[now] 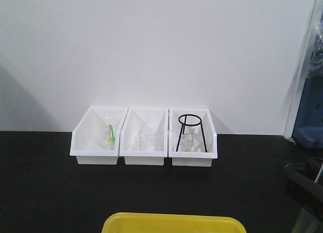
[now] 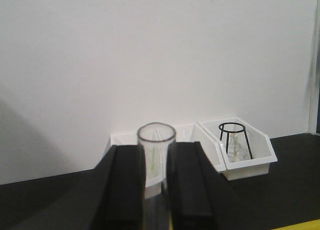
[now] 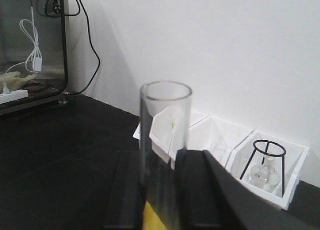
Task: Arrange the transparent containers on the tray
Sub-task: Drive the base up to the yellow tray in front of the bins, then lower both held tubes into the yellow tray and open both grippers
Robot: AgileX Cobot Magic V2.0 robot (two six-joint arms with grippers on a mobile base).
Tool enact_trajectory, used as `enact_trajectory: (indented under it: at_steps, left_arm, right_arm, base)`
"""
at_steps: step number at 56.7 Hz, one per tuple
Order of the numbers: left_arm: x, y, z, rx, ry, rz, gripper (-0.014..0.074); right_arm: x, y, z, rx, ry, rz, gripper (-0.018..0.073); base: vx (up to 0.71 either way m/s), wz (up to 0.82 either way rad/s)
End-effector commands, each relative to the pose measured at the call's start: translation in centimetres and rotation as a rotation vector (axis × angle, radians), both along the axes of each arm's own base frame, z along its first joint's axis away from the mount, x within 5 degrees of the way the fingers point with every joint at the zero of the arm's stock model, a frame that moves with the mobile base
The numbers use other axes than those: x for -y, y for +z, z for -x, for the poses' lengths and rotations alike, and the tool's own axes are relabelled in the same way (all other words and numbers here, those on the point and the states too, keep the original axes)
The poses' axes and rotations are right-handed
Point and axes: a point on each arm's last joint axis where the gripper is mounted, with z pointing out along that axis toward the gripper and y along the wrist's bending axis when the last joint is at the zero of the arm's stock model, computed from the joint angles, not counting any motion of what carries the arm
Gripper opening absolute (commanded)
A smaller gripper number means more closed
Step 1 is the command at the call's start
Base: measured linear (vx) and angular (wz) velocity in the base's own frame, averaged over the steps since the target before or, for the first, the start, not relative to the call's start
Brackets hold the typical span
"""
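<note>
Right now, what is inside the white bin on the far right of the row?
The right white bin holds a black wire stand with a small clear glass vessel between its legs. The bin's front wall covers both their bases.

You're looking at a plain white wall (image 1: 161, 41) behind a matte black table (image 1: 45, 192). Lighting is even, with a soft grey shadow (image 1: 20, 101) on the wall at left. There's a blue unit (image 1: 309, 117) at the right edge (can't tell what it is). In the right wrist view a dark-framed panel (image 3: 63, 50) stands on the table, with a black cable (image 3: 95, 40) hanging beside it and a white cable (image 3: 32, 40) behind it.
</note>
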Motion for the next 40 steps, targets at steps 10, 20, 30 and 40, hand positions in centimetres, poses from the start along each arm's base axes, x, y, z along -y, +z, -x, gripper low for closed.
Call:
enact_trajectory:
  at_steps: [10, 20, 30, 40]
  left_arm:
    - [2.0, -0.4, -4.1, -0.169, -0.089, 0.175, 0.0114]
    - [4.6, -2.0, -8.1, -0.261, -0.165, 0.176, 0.0114]
    - [8.0, -2.8, -11.5, -0.317, -0.248, 0.135, 0.0115]
    - [13.1, -4.9, -15.7, -0.440, -0.324, 0.076, 0.0119]
  right_arm:
    - [-1.5, 0.2, -2.6, -0.096, -0.021, -0.132, 0.0093]
    - [-3.2, -1.8, -6.0, -0.257, -0.069, -0.149, 0.0093]
    - [-2.5, -2.9, -10.0, -0.329, -0.208, -0.170, 0.0097]
    - [-2.9, -5.2, -12.9, -0.442, -0.258, -0.095, 0.0120]
  base:
    - [0.00, 0.00]
    - [0.00, 0.00]
    - [0.00, 0.00]
    - [0.00, 0.00]
